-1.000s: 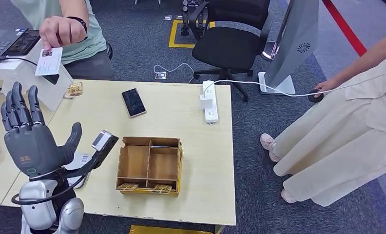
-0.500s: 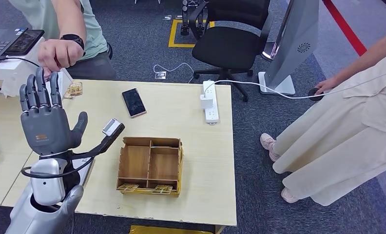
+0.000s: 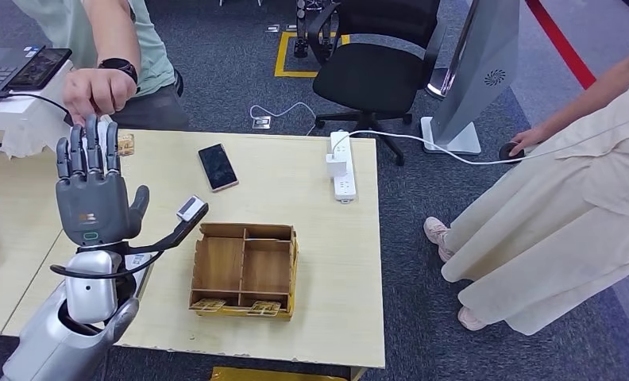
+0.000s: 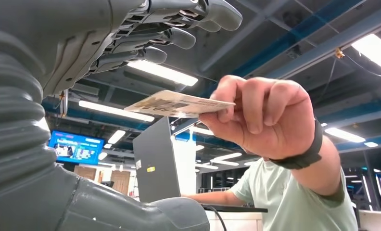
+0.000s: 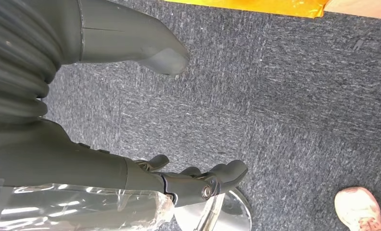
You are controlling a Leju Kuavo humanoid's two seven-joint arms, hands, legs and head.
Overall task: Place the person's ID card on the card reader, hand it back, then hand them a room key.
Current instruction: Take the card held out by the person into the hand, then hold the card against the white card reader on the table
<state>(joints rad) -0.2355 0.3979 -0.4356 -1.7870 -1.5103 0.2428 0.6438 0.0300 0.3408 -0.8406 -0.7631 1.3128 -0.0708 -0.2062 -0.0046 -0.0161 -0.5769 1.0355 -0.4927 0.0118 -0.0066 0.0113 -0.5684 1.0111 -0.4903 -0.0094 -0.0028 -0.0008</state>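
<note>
ID card (image 4: 179, 103) held flat in a person's hand (image 4: 256, 118)

1. A compartmented brown cardboard box (image 3: 245, 270) sits on the pale wooden table (image 3: 319, 262), near its front edge.
2. A flat dark smartphone (image 3: 218, 167) lies behind the box.
3. A white plastic power strip (image 3: 341, 165) lies right of the phone.

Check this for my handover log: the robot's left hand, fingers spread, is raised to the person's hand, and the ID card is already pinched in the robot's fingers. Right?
Not quite. The left wrist view shows the ID card held by the person's hand; the left hand is raised with fingers apart, not touching the card.
</note>
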